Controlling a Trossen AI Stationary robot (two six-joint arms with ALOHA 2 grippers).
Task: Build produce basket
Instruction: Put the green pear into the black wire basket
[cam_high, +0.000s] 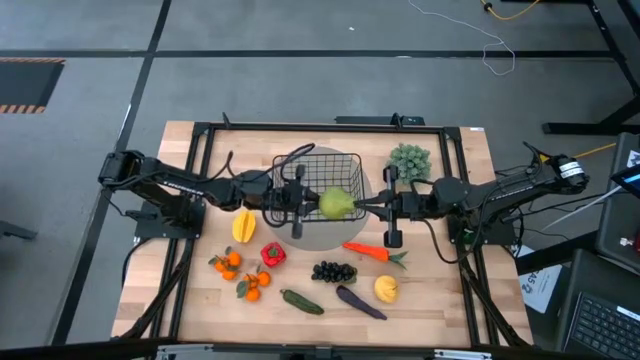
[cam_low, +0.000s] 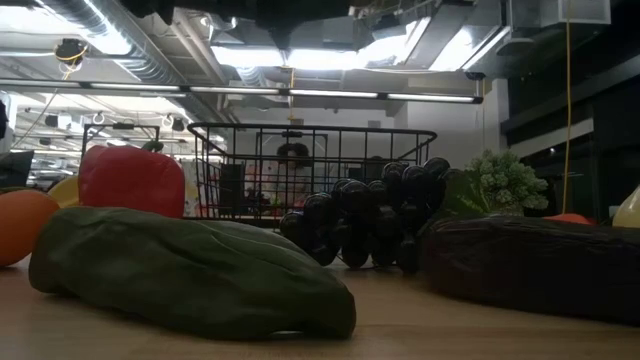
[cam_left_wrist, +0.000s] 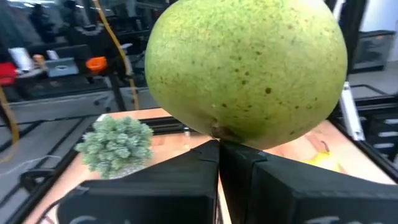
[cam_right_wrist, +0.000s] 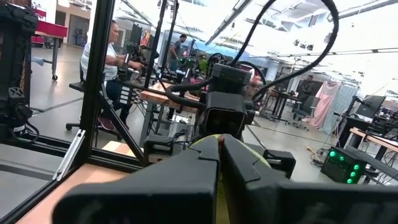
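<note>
Nearest me, the cucumber (cam_high: 301, 301) and grapes (cam_high: 333, 271) lie on the surface (cam_high: 440, 290). Beyond them the green pear (cam_high: 337, 203) hangs between the left tool (cam_high: 300, 203) and the right tool (cam_high: 375, 205), over the basket (cam_high: 345, 160) near its front rim. I cannot tell which of the 2 tools grasps it, or whether both do. Released badly, it could strike the rim and roll out, and the 2 tools risk colliding.

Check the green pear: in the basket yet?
Not yet. The green pear sits over the basket between both grippers; it doesn't rest inside.
</note>
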